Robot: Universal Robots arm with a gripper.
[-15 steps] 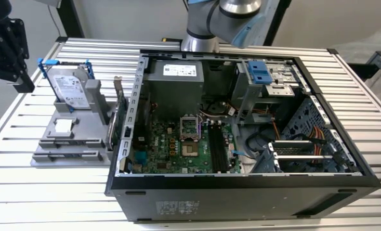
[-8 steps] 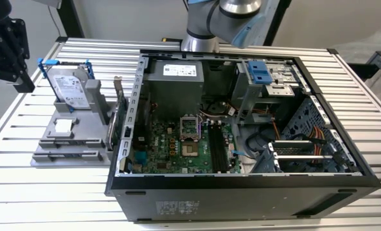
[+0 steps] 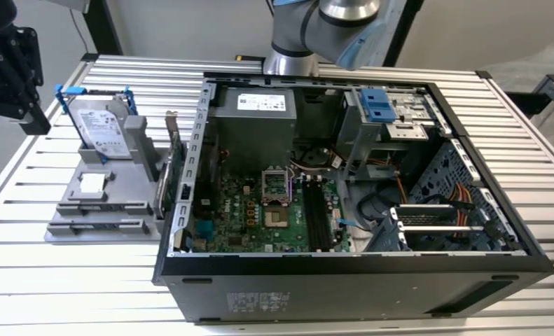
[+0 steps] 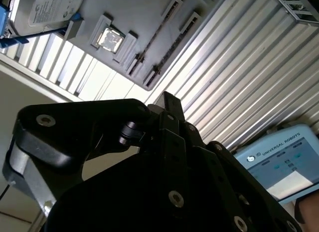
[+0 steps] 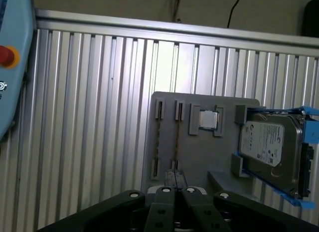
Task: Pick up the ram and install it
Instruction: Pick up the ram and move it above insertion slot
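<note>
closed and empty, my hand (image 3: pixel 33 122) hangs in the air at the exterior view's far left, its black fingers (image 5: pixel 167 184) pressed together with nothing between them. the ram (image 5: pixel 177 139), a slim dark circuit-board stick, sits on edge in a slot of the flat grey plastic holder tray (image 5: pixel 199 157), apart from me; in the first wrist view my fingertips line up with its length. just beside it on the tray lies a square silver processor chip (image 5: pixel 208 119), and past that a silver boxy hard drive with blue clips (image 3: pixel 104 126) stands propped up, the nearest thing to my hand. a larger card with a metal bracket (image 3: pixel 171 150) stands on edge between the tray and the open black computer case (image 3: pixel 351 283), whose side wall rises before the green motherboard (image 3: pixel 258 203) and its long black memory slots (image 3: pixel 316 220). everything rests on a ribbed aluminium surface (image 3: pixel 52 287). a pale blue control tablet (image 4: pixel 279 162) is in the second wrist view.
</note>
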